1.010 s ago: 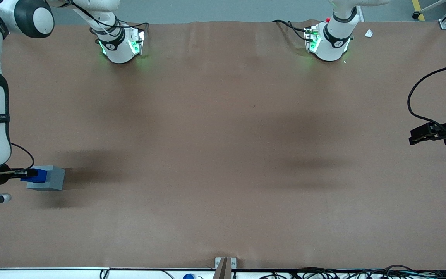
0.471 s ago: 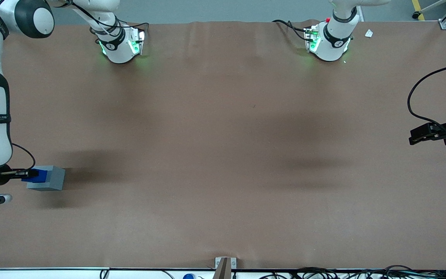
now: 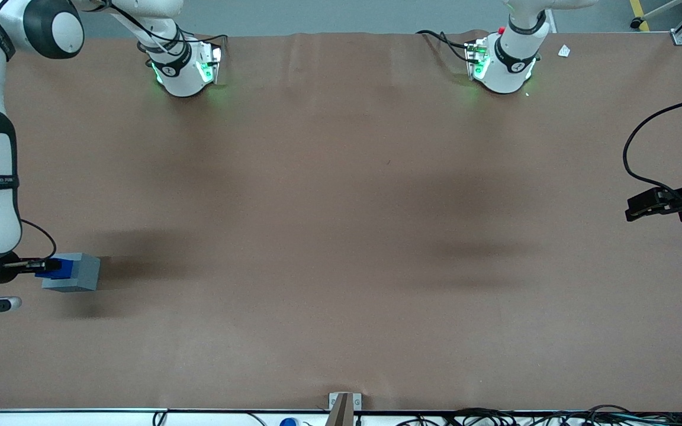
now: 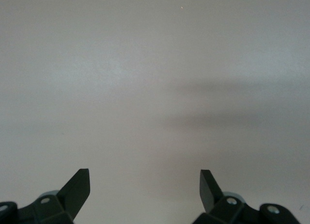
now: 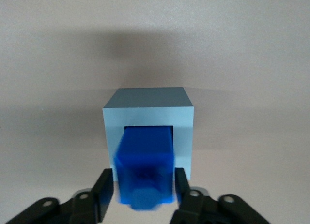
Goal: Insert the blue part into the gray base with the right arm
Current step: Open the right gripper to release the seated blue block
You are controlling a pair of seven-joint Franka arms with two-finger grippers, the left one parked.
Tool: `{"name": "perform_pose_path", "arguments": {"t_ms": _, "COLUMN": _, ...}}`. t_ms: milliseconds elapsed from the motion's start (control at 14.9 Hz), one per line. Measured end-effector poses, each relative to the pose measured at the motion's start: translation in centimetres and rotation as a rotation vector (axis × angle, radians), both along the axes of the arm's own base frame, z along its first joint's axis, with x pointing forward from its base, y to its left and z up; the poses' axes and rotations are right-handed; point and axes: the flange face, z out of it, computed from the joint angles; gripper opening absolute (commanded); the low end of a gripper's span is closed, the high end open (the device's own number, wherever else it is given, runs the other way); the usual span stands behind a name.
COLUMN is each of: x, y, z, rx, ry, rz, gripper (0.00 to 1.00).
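The gray base (image 3: pixel 78 272) stands on the brown table at the working arm's end, its recess facing my wrist camera. In the right wrist view the gray base (image 5: pixel 147 106) fills the middle, with the blue part (image 5: pixel 144 158) sitting partly inside its square recess and its outer end still sticking out. My right gripper (image 5: pixel 144 179) is shut on the blue part, one black finger against each side. In the front view the gripper (image 3: pixel 33 267) hangs close over the base with the blue part (image 3: pixel 57 269) between it and the recess.
Both arm bases (image 3: pixel 184 68) glow green at the table edge farthest from the front camera. The parked arm's gripper (image 3: pixel 649 204) hangs at its end of the table with a looping black cable (image 3: pixel 631 160). Cables (image 3: pixel 495 414) run along the nearest table edge.
My gripper has eased toward the gray base, and less of the blue part shows outside the recess. The base itself has barely shifted.
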Motion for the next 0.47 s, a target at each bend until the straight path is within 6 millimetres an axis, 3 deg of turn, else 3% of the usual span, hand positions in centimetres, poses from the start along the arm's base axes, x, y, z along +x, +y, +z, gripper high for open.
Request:
{"name": "perform_pose_path", "arguments": {"t_ms": 337, "x": 0.1, "y": 0.1, "z": 0.3, "rx": 0.000, "ry": -0.005, "rz": 0.002, "gripper": 1.00}}
{"name": "perform_pose_path", "arguments": {"t_ms": 471, "x": 0.2, "y": 0.6, "z": 1.6, "rx": 0.003, "ry": -0.009, "rz": 0.006, "gripper": 1.00}}
